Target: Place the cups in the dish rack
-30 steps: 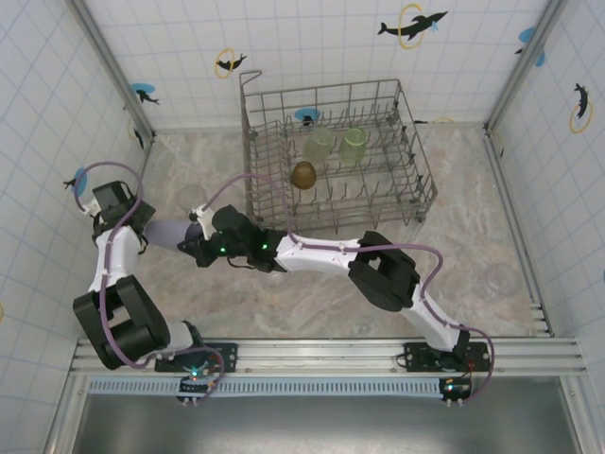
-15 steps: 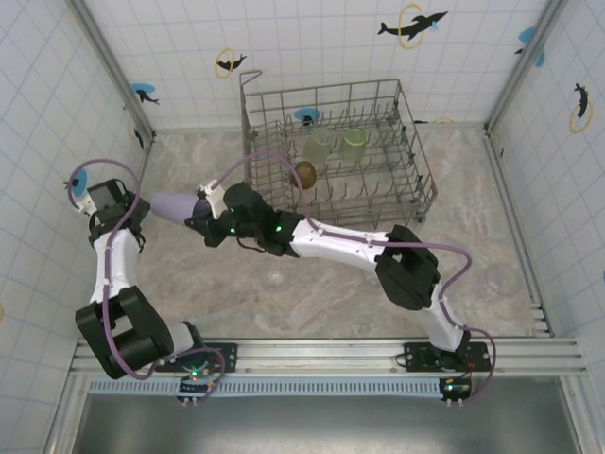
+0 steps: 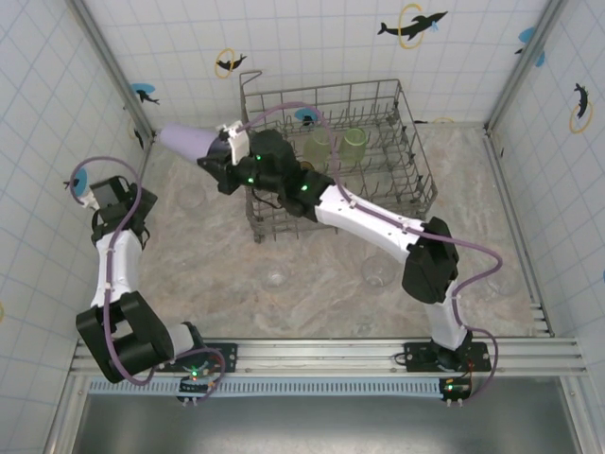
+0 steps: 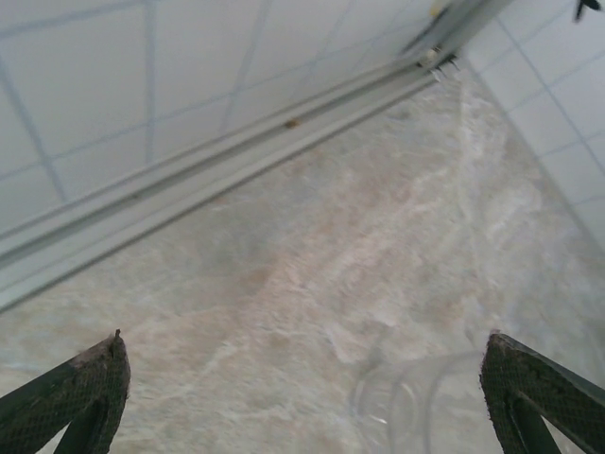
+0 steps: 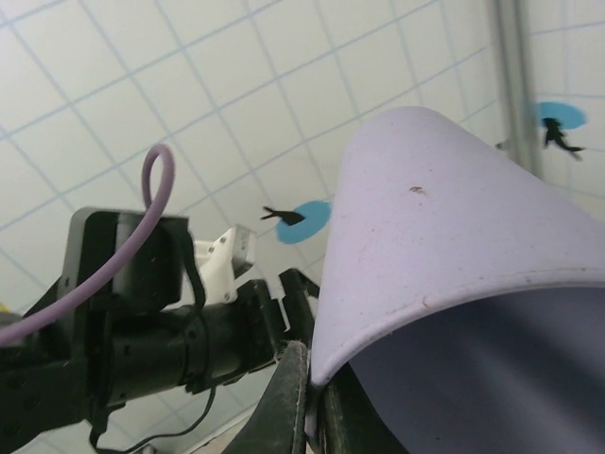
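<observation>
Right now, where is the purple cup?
In the top view, the purple cup is pinched in the right end effector, just left of the dish rack, by its back corner.

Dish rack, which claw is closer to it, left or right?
Right. The right claw, shut on the lilac cup, hovers just off the left end of the dish rack; the left claw is open, off by the left wall.

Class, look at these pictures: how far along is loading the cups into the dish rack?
Done: two pale green cups stand in the dish rack. In hand: the right gripper is shut on a lilac cup, held beside the rack. Left: clear cups on the table, one in front of the open left gripper.
</observation>
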